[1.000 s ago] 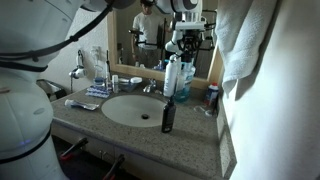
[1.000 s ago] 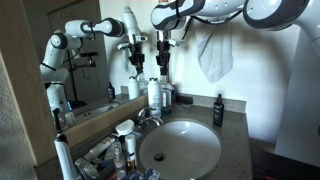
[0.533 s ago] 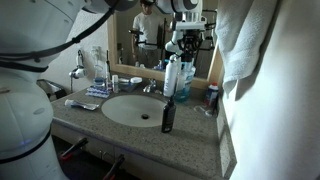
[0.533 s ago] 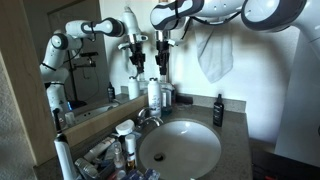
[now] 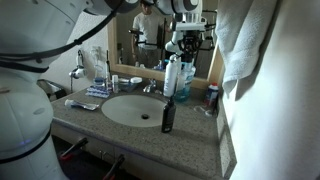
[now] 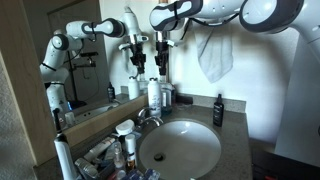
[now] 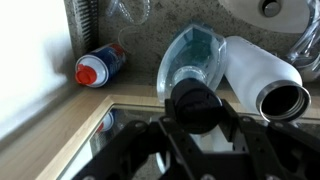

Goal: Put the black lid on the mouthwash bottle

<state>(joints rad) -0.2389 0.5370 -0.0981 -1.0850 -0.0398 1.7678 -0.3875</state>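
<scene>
My gripper (image 7: 196, 112) is shut on the black lid (image 7: 194, 98) and holds it just above the mouthwash bottle (image 7: 196, 52), a clear bottle of blue-teal liquid. In both exterior views the gripper (image 5: 186, 48) (image 6: 162, 62) hangs over the bottles at the back of the counter by the mirror. The mouthwash bottle (image 5: 184, 88) (image 6: 167, 97) stands right beside a taller white bottle (image 7: 262, 78) (image 5: 172, 75) (image 6: 154, 94). Whether the lid touches the bottle's neck I cannot tell.
A small dark slim bottle (image 5: 168, 115) (image 6: 217, 110) stands on the counter by the sink basin (image 5: 120, 120) (image 6: 212, 152). A red and blue can (image 7: 100, 65) (image 5: 212, 97) stands near the wall. A faucet (image 6: 146, 115) and a towel (image 6: 213, 50) are close.
</scene>
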